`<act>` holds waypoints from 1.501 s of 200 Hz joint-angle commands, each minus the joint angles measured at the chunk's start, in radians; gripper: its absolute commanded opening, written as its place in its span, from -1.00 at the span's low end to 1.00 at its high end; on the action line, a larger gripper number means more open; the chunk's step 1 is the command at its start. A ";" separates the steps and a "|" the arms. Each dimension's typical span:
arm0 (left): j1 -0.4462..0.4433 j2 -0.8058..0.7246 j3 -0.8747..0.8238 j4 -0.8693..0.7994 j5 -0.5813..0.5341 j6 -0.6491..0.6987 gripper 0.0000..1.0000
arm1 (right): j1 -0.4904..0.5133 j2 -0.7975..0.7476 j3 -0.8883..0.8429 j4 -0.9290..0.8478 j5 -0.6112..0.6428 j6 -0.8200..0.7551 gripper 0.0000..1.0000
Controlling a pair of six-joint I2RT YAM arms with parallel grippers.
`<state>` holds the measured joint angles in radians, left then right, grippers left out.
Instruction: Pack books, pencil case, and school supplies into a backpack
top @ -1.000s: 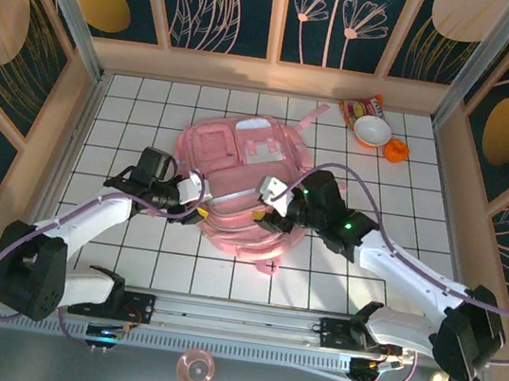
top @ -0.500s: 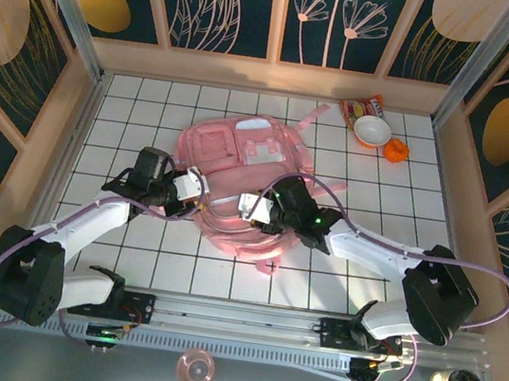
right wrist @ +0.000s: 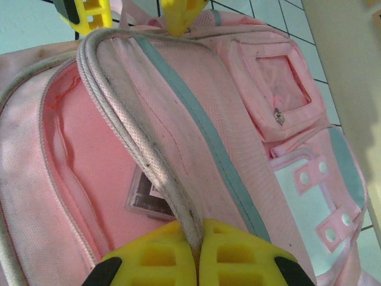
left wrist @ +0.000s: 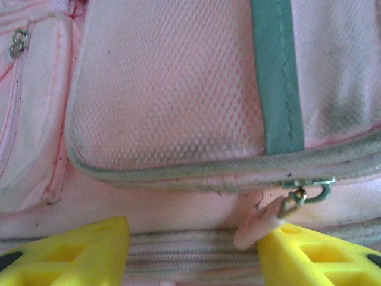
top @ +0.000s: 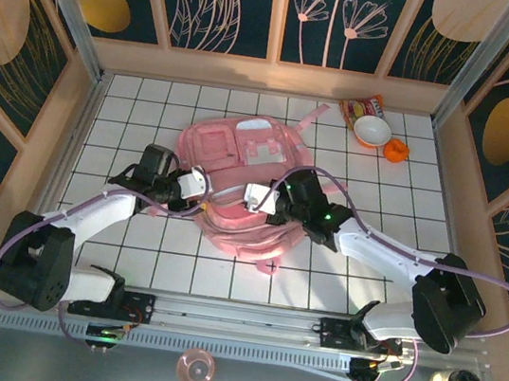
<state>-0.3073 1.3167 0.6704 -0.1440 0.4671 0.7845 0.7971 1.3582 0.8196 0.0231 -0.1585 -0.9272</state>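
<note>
The pink backpack (top: 238, 174) lies flat mid-table, its main compartment unzipped. My right gripper (right wrist: 197, 244) is shut on the backpack's zipper-edged flap rim (right wrist: 143, 137) and holds it up off the opening. Inside, on the pink lining, lies one of the school supplies, a small dark rectangular item with a white label (right wrist: 144, 195), partly hidden by the rim. My left gripper (left wrist: 193, 250) is open at the bag's left side, over the zipper track. A pink zipper pull (left wrist: 257, 229) rests against its right finger (left wrist: 315, 253). From above, the left gripper (top: 193, 186) and right gripper (top: 258, 199) face each other across the opening.
At the back right stand a white bowl (top: 372, 130), a red-orange snack packet (top: 360, 106) and a small orange object (top: 395, 151). Wooden walls close in the tiled table on three sides. A pink strap end (top: 270, 268) sticks out toward the near edge.
My right gripper has closed onto the flap rim after moving down over the bag's opening. The left gripper has stayed at the bag's left side, still open.
</note>
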 commanded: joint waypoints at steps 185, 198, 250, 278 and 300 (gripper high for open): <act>-0.212 -0.141 -0.051 0.131 0.233 -0.660 -0.85 | -0.029 0.072 0.026 0.214 0.029 0.360 -1.00; -0.212 -0.156 -0.069 0.155 0.156 -0.696 -0.93 | -0.055 0.036 0.025 0.175 -0.026 0.415 -0.81; -0.212 -0.132 -0.083 0.138 0.081 -0.694 -0.99 | -0.131 -0.156 0.032 -0.064 -0.235 1.197 0.15; -0.210 -0.119 -0.080 0.136 0.077 -0.687 -1.00 | -0.120 -0.280 -0.103 0.017 -0.243 1.696 0.17; -0.211 -0.114 -0.078 0.137 0.080 -0.683 -0.99 | -0.087 -0.314 -0.173 0.116 -0.243 1.951 0.17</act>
<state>-0.5201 1.1931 0.5907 -0.0704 0.5819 0.1135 0.6769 1.0622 0.7174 0.0525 -0.3656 0.5442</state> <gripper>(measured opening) 0.050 0.584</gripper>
